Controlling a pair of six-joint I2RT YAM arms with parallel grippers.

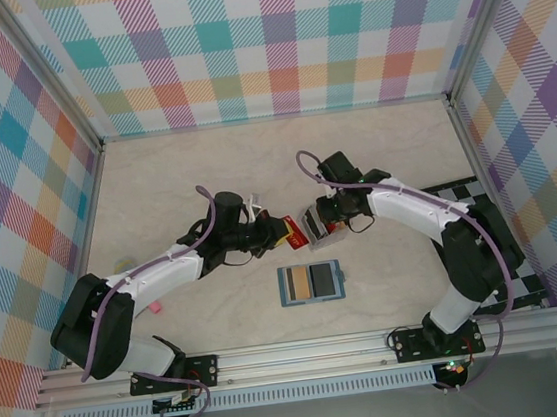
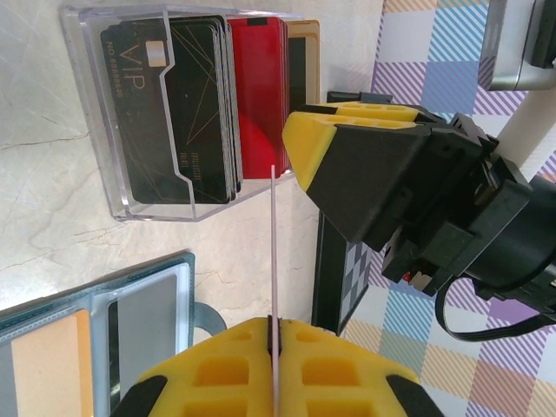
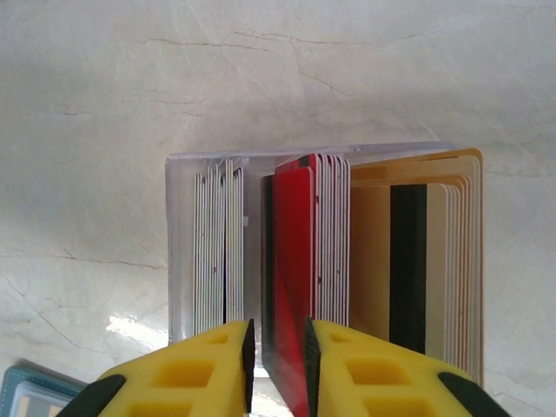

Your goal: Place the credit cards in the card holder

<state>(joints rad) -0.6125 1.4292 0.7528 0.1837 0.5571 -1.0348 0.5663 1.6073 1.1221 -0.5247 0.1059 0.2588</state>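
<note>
The card holder (image 1: 285,298) lay open and flat on the table (image 1: 204,177), near the front edge and between the two arm bases. An orange card and a grey card sat in its slots. Just beyond it stood a clear rack (image 2: 87,130) holding the remaining credit cards (image 2: 195,104) upright in three groups: black, red and gold.

The left gripper (image 2: 274,334) was closed tight on a thin card (image 2: 274,243), seen edge-on; its colour was red. That card was held beside the rack and above the table, apart from the holder.

The right gripper (image 3: 278,334) was at the rack. Its jaws stood slightly apart on either side of a red card (image 3: 291,278) in the middle group, with a dark gap on one side.

A chequered board (image 1: 478,191) lay at the table's right edge, under the right arm.
</note>
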